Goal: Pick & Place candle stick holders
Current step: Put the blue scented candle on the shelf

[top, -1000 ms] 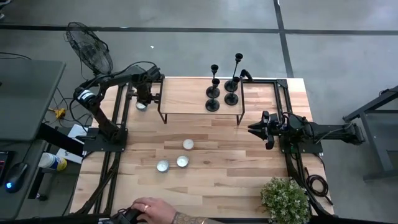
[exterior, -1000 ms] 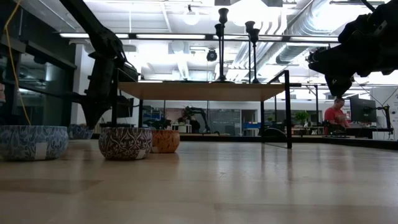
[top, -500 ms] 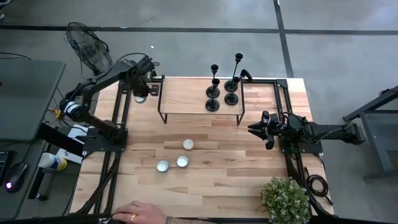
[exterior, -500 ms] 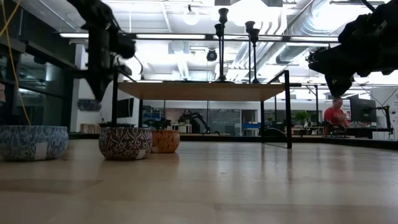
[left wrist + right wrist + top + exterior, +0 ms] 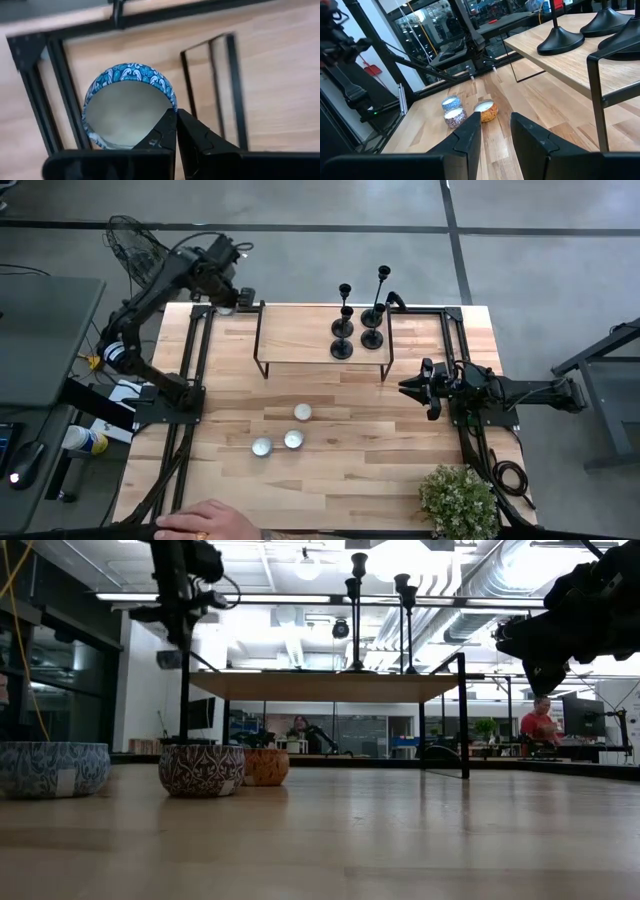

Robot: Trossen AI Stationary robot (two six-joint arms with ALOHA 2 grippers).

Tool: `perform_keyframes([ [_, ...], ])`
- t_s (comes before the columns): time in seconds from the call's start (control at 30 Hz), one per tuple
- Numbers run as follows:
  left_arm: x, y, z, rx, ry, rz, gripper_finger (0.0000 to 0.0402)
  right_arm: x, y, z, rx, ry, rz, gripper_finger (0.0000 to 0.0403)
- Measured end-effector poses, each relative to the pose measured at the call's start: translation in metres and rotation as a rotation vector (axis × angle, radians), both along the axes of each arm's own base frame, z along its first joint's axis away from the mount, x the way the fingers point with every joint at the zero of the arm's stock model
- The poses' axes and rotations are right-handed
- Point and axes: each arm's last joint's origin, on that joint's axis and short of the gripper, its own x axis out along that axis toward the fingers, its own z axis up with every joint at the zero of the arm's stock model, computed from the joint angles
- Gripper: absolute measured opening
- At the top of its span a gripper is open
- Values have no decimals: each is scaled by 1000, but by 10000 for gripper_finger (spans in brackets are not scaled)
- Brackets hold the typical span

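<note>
On the raised wooden shelf [image 5: 300, 340] stand four candle stick holders [image 5: 358, 320]; far left, the left gripper [image 5: 226, 298] clamps a blue patterned candle tin [image 5: 129, 105]; right gripper [image 5: 412, 388] fingers apart, empty.

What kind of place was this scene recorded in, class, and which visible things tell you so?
Probably a robotics lab or workshop: two dark robot arms bolted to a light wooden table, exposed silver ceiling ducts, and further workstations behind glass partitions with a seated person.
</note>
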Motion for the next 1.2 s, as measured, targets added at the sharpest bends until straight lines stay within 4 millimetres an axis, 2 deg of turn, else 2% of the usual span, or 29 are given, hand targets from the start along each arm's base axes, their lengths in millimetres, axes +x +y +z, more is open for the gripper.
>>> perform_keyframes([
  [0.47,26,31,29,10,-80,-128,0,0,0,0,0,0,0,98],
  [0.7,50,39,34,4,-148,-217,0,0,0,0,0,0,0,98],
  [0.97,82,40,27,-10,-169,-304,0,0,0,0,0,0,0,98],
  [1.2,103,40,18,7,-193,-493,0,0,0,0,0,0,0,98],
])
